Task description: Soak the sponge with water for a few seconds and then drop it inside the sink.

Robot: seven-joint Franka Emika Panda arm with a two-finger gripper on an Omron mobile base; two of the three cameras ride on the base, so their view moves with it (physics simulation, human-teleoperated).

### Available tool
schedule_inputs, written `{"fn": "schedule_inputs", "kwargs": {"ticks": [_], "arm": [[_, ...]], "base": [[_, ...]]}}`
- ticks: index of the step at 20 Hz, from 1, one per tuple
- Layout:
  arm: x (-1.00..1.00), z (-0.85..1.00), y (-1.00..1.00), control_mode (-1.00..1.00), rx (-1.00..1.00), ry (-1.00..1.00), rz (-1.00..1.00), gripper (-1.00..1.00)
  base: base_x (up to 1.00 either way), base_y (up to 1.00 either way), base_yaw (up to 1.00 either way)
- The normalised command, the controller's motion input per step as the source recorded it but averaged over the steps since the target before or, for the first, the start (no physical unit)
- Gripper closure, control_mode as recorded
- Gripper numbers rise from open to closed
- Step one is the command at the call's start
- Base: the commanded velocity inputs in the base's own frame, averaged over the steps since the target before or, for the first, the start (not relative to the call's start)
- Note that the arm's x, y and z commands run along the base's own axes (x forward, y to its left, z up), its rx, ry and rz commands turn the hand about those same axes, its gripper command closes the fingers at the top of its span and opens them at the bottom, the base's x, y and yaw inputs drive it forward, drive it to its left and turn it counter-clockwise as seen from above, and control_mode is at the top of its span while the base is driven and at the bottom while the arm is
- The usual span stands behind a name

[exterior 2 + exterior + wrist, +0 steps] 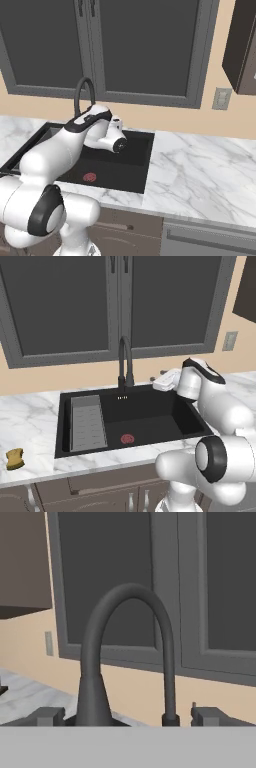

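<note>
The sponge, a small yellow-brown block, lies on the marble counter far left of the sink, near the front edge. The black basin holds a grey ribbed rack on its left and a red-ringed drain. Its tall arched faucet stands at the back rim. My gripper hovers over the basin's back right corner, right of the faucet and far from the sponge. In the hand view the gripper is open and empty, its fingertips wide apart, with the faucet straight ahead. The water is out of view.
Dark framed panels fill the wall behind the sink. A wall outlet sits to the right, below a dark upper cabinet. Marble counter stretches right of the basin. My own arm stands over the sink's right edge.
</note>
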Motion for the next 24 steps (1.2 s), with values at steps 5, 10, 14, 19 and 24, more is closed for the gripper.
{"fn": "schedule_inputs", "kwargs": {"ticks": [5, 10, 14, 19, 24], "arm": [[0.09, -0.04, 0.00, -1.00, 0.00, 0.00, 0.00, -1.00], [0.12, -0.01, 0.00, -1.00, 0.00, 0.00, 0.01, -1.00], [0.14, -0.12, 0.02, -1.00, 0.00, 0.00, 0.01, -1.00], [0.12, -0.11, 0.04, -1.00, 0.00, 0.01, 0.02, -1.00], [0.11, -0.09, 0.06, -1.00, 0.00, 0.00, 0.02, -1.00]], "base": [[0.00, 0.00, 0.00], [0.00, 0.00, 0.00], [0.00, 0.00, 0.00], [0.00, 0.00, 0.00], [0.00, 0.00, 0.00]]}}
